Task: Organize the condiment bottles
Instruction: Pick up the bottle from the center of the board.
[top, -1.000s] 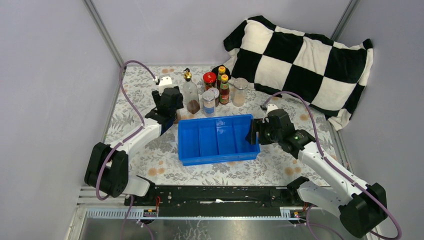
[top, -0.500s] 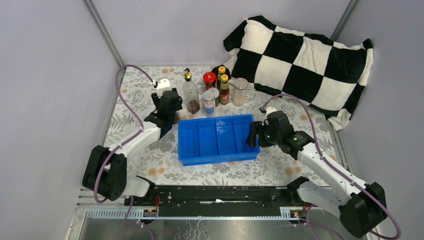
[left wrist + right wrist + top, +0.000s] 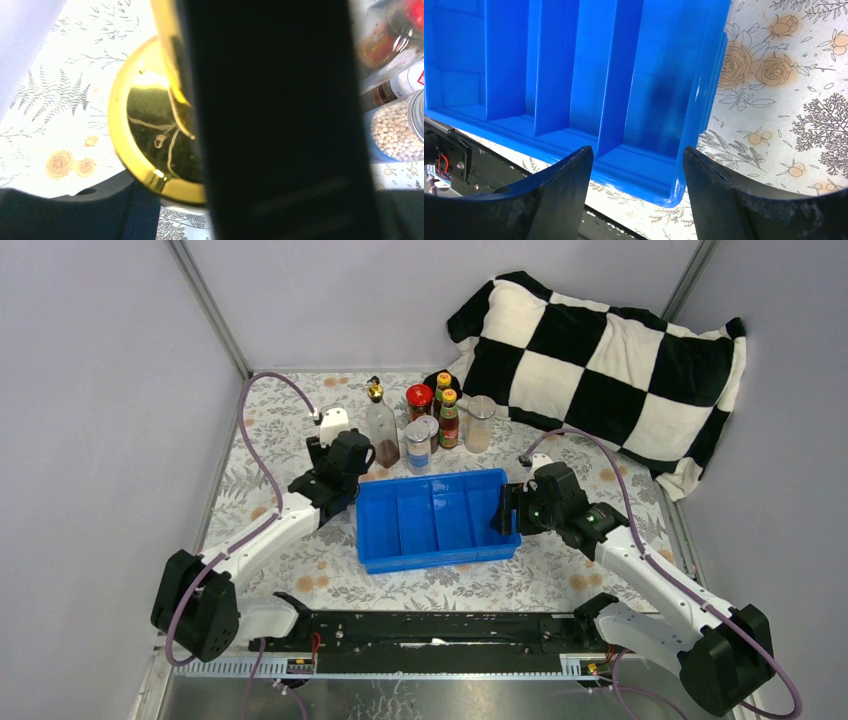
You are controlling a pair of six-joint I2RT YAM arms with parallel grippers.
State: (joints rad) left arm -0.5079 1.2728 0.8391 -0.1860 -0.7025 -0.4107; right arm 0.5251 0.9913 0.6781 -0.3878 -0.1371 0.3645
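Observation:
My left gripper (image 3: 348,462) hovers by the left end of the blue tray (image 3: 435,480). It is shut on a gold-spouted bottle, whose gold cap (image 3: 150,125) fills the left wrist view beside a black finger (image 3: 275,125). More condiment bottles cluster behind the tray: another gold-spouted clear bottle (image 3: 380,428), a red-lidded jar (image 3: 419,399), two yellow-capped sauce bottles (image 3: 449,420), silver-lidded shakers (image 3: 417,446) and a clear shaker (image 3: 481,422). My right gripper (image 3: 505,512) is open at the tray's right end, with the tray's corner (image 3: 684,185) between its fingers, untouched.
A black-and-white checked pillow (image 3: 600,360) leans in the back right corner. Grey walls close the left, back and right. The tray's compartments (image 3: 559,75) hold nothing. A black rail (image 3: 430,625) runs along the near edge between the arm bases.
My left gripper has narrowed its jaws round the bottle and shifted nearer, toward the tray's left end. The right arm has barely moved.

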